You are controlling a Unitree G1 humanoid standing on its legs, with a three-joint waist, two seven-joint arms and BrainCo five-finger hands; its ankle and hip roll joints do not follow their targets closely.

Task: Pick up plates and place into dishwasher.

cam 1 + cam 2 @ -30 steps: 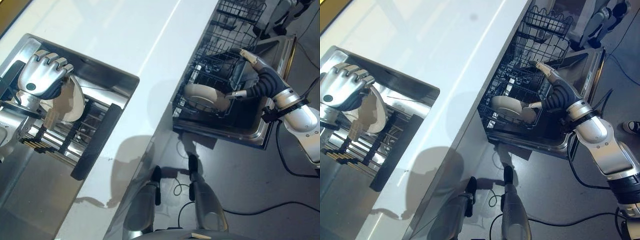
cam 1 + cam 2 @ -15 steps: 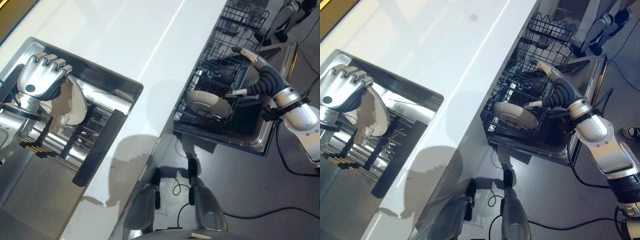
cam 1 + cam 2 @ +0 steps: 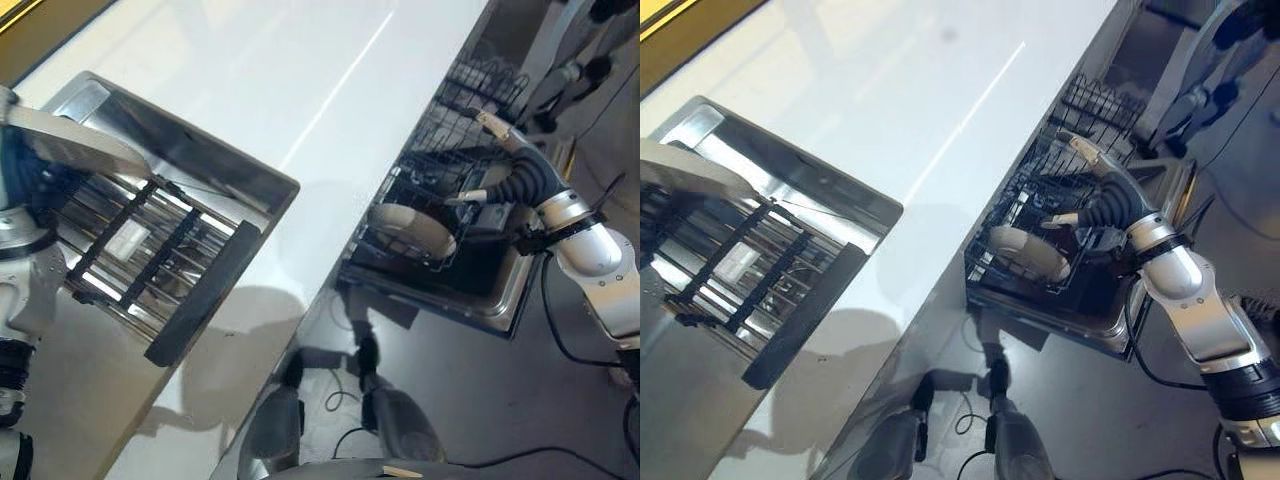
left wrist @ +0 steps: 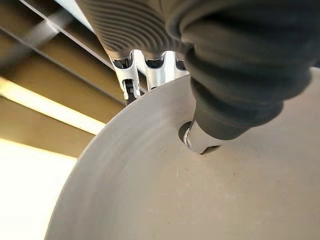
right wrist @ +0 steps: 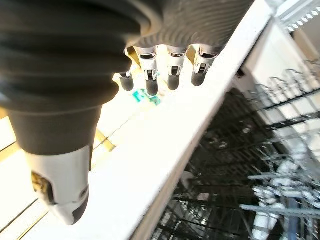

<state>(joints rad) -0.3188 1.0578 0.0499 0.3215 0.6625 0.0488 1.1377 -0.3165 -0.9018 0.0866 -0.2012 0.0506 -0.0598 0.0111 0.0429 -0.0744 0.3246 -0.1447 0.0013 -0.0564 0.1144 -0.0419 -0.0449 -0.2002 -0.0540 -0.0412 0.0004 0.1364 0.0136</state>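
My left hand (image 4: 235,70) pinches a white plate (image 4: 200,190) above the sink (image 3: 150,120) at the white counter's (image 3: 300,90) corner; my right hand (image 3: 1102,195) hangs released over the dishwasher rack (image 3: 420,200) on the dark floor (image 3: 480,380).

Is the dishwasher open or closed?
Open. The dishwasher rack is pulled out, with a plate lying in it by the right hand.

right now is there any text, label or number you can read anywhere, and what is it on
None can be read.
Plate pinched in the left robot hand: plain, no print.
Plate in the dishwasher rack: plain.
Countertop and sink: no markings.
Right robot hand, open over the rack: no label legible.
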